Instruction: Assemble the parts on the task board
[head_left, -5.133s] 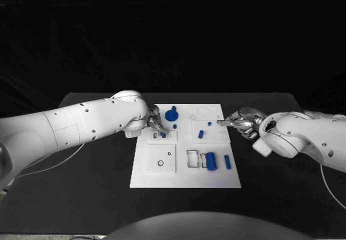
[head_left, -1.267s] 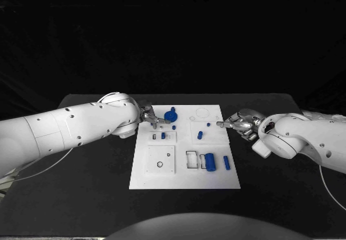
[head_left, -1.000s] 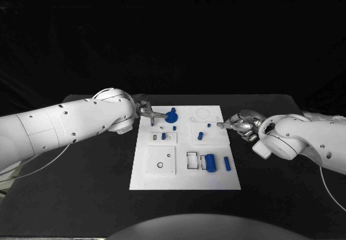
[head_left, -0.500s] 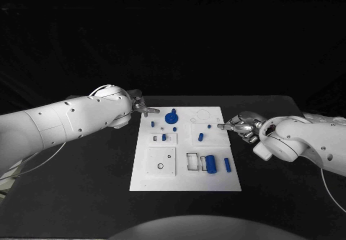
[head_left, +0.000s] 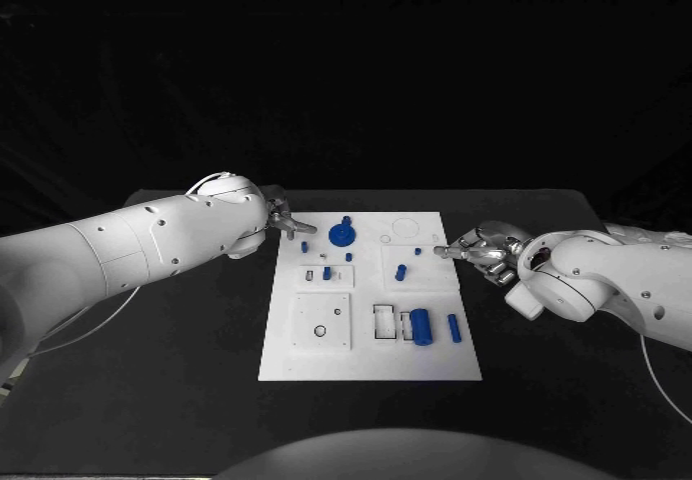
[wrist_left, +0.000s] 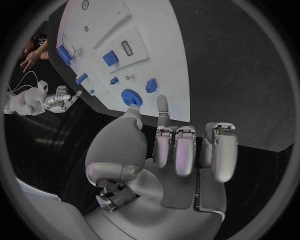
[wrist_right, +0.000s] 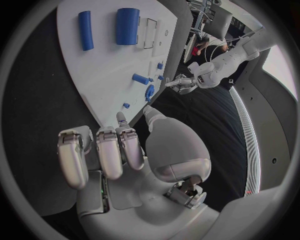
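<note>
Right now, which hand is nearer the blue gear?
Left. The left hand sits just off the board's edge beside the gear; the right hand is across the board, off its other edge.

The scene is dim overall. The background and the black desk (head_left: 173, 340) read nearly uniform dark, with little surface detail. The white task board (head_left: 372, 350) and the white arms are the brightest areas and show mild overexposure. Soft highlights sit on the silver left robot hand (wrist_left: 181, 155) and right robot hand (wrist_right: 119, 150). Both wrist views show strong fisheye curvature; board edges bend, and a dark frame surrounds each circle.
</note>
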